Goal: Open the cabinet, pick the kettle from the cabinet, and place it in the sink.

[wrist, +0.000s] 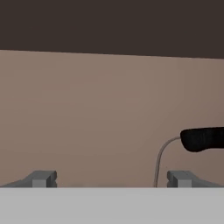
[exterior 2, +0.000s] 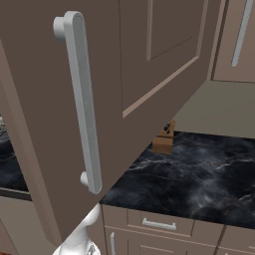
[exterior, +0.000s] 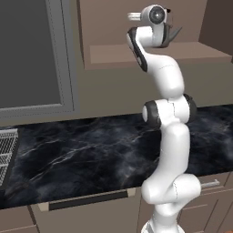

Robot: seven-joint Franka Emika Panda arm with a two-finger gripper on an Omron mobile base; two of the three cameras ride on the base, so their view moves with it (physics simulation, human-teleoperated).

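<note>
Counter: a black marble countertop with white veins (exterior: 91, 154) ran across the middle of the left base view.
Left edge: a grey wire dish rack (exterior: 7, 154) rested on it.
Right base view: a small brown wooden block (exterior 2: 163, 139) stood at its back, frame centre.

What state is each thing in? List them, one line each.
cabinet: open, its door swung wide.
hand: open, holding nothing, facing into the cabinet.
kettle: in the cabinet, ungripped, black handle beside the hand.
drawer: shut.
neighbouring door: shut.
</note>
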